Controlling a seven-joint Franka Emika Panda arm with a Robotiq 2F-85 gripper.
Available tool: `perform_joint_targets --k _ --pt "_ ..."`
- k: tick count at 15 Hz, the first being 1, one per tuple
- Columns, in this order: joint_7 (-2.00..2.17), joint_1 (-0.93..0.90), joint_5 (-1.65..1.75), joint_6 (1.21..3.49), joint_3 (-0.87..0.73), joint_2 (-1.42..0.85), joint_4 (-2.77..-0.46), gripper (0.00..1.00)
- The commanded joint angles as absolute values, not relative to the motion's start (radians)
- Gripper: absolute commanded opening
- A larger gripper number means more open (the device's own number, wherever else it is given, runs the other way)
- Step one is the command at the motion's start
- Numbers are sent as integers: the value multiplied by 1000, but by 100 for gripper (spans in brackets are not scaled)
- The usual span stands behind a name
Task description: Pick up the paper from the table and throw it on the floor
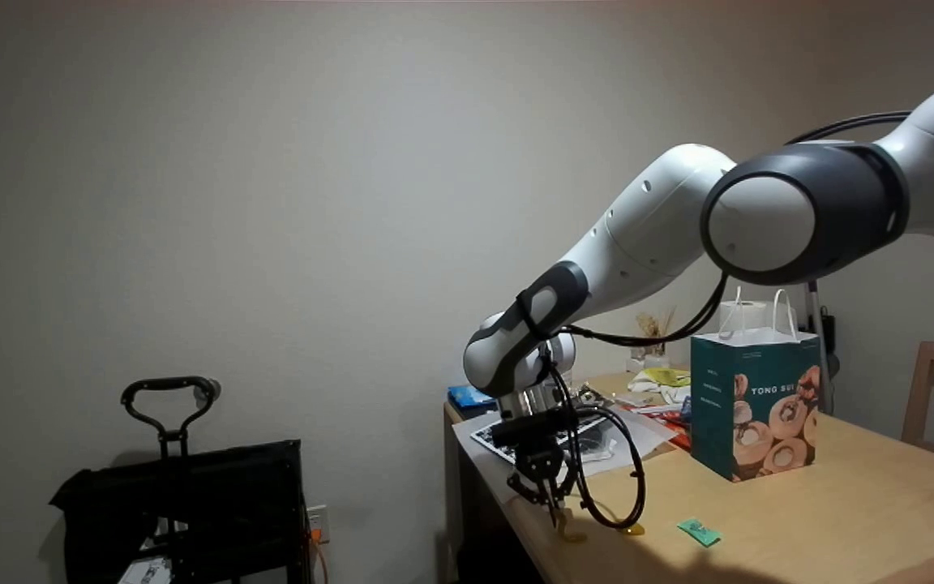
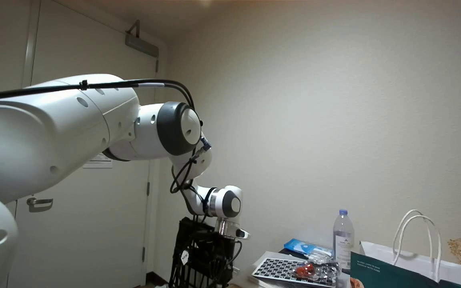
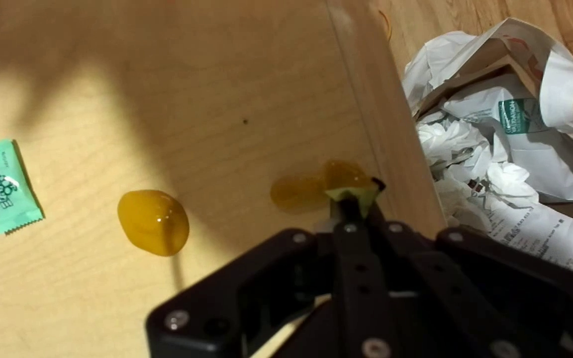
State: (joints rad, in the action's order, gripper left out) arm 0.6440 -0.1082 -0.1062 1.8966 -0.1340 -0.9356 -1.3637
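Observation:
The table [image 1: 880, 478] has a pale tan wooden top; it also shows in the wrist view [image 3: 246, 74]. My gripper [image 1: 554, 513] is low over the table near its edge. In the wrist view my gripper [image 3: 356, 199] has its fingers close together on a small yellowish piece of paper. In an exterior view the piece of paper hangs down from the fingertips over the tabletop. A white paper sheet [image 1: 637, 438] lies under a keyboard on the table. A small teal wrapper [image 3: 5, 191] lies farther in on the tabletop.
An amber blob [image 3: 153, 222] lies between wrapper and gripper. Beyond the table edge [image 3: 391, 114], a white paper bag [image 3: 560, 94] holds crumpled tissues and a receipt [image 3: 540, 236]. A teal printed bag [image 1: 714, 405], a keyboard [image 2: 276, 269] and a bottle [image 2: 343, 236] stand or lie on the table.

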Motion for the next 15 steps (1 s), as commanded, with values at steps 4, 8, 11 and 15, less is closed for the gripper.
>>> perform_joint_targets --k 4,8,11,15 --pt "781 -112 -73 1944 -176 -868 -1463 3" --pt "865 -95 -85 2005 -201 -840 -1516 3" --pt "871 -89 -65 1963 -203 -833 -1524 29" --pt "859 -79 -68 1966 -190 -886 -1458 54"
